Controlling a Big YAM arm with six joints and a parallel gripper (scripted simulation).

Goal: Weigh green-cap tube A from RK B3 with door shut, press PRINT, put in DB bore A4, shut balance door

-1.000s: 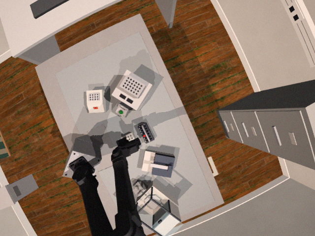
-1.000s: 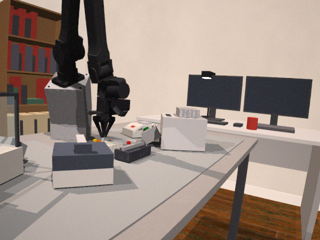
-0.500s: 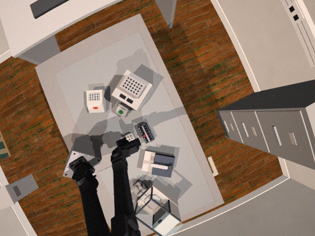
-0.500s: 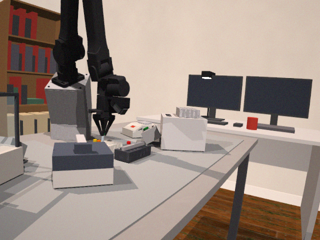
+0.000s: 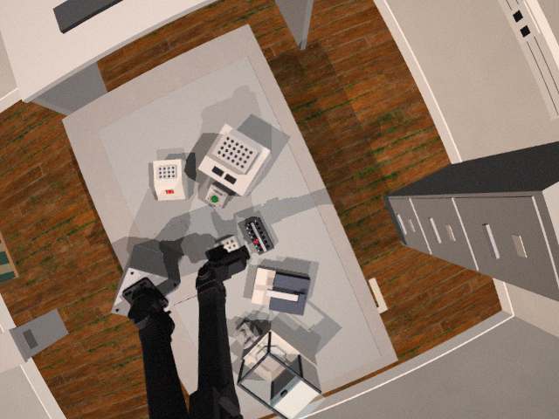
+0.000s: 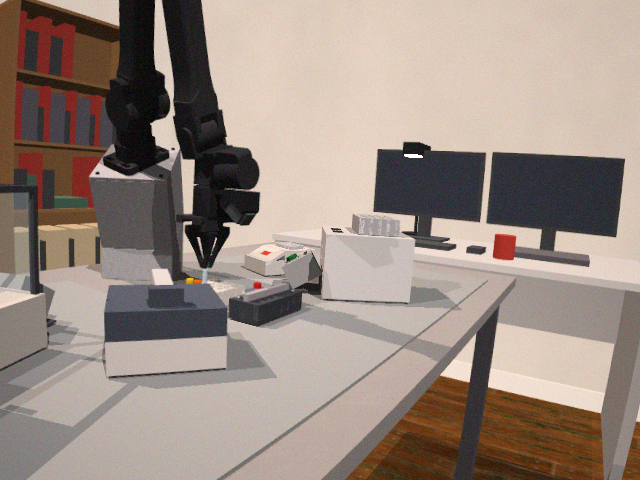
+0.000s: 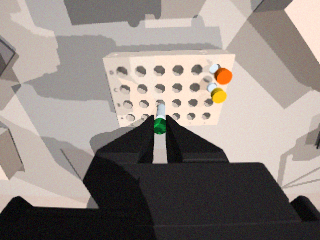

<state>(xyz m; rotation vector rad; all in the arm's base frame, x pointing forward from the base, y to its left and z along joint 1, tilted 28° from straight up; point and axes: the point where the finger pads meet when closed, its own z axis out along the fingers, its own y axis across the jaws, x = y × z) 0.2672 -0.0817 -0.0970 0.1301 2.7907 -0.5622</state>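
1. your gripper [image 5: 231, 256] [image 6: 206, 266] [image 7: 159, 120] is pinching tube a [image 6: 205, 276] [image 7: 161, 111] at its green cap, fingertips closed in from either side. that high grip leaves the body free below, which should suit standing it on a pan or lowering it into a bore.
2. tube a hangs roughly upright over the rack [image 5: 231, 243] [image 6: 225, 289] [image 7: 168, 79]; whether its foot is fully out of the bore you cannot tell. the step looks like lifting it out; raise it straight, since the unfixed rack could drag or tip.
3. the orange-capped tube [image 6: 197, 282] [image 7: 223, 76] and yellow-capped tube [image 6: 189, 281] [image 7: 218, 95] stand off to one side in the rack, so keep your path away from them.
4. the balance [image 5: 261, 400] [image 6: 20, 325] likely comes next. you need its top pane open before lowering in; check that first, as its position is hard to judge here.
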